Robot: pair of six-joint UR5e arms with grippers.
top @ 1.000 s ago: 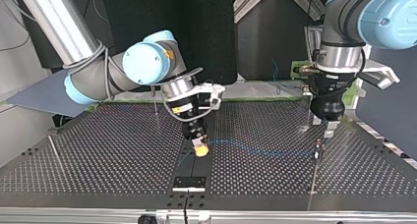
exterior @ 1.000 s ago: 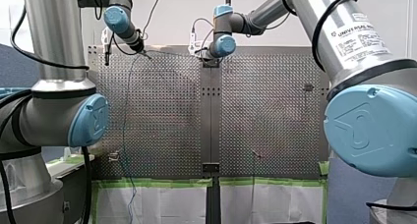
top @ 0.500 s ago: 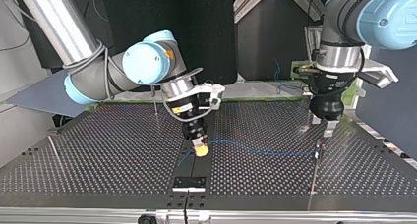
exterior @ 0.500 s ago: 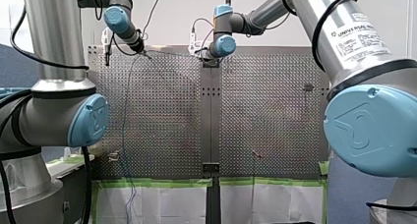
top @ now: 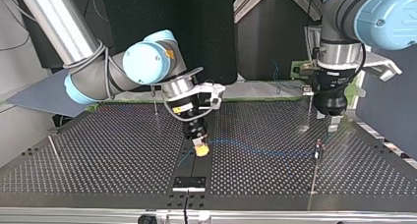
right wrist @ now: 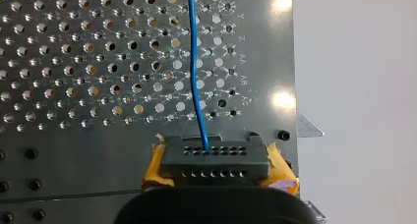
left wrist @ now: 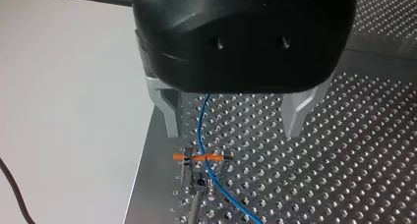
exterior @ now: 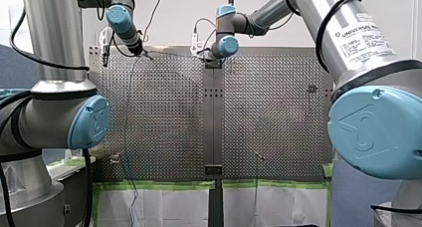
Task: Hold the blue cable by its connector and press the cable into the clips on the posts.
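Note:
The thin blue cable (top: 260, 150) lies across the perforated table (top: 108, 155). Its black connector (right wrist: 214, 157) sits between the yellow pads (right wrist: 280, 172) of my right gripper (top: 200, 148), which is shut on it near the table's middle. From there the cable runs to an orange clip (left wrist: 201, 156) on a post (top: 317, 148) and sits in that clip. My left gripper (left wrist: 231, 121) hangs open just above the clip, its metal fingers (left wrist: 169, 113) either side of the cable (left wrist: 209, 170) without touching it. It stands at the top view's right as my left gripper (top: 328, 121).
More thin posts stand on the table: one (top: 155, 101) at the top view's back behind my right arm, one (top: 309, 111) near my left gripper, and a leaning rod (top: 54, 150) at the left. A black plate (top: 189, 182) lies at the near edge.
My left gripper has lifted and drawn back from the clip post, staying open. My right gripper and the connector have not moved.

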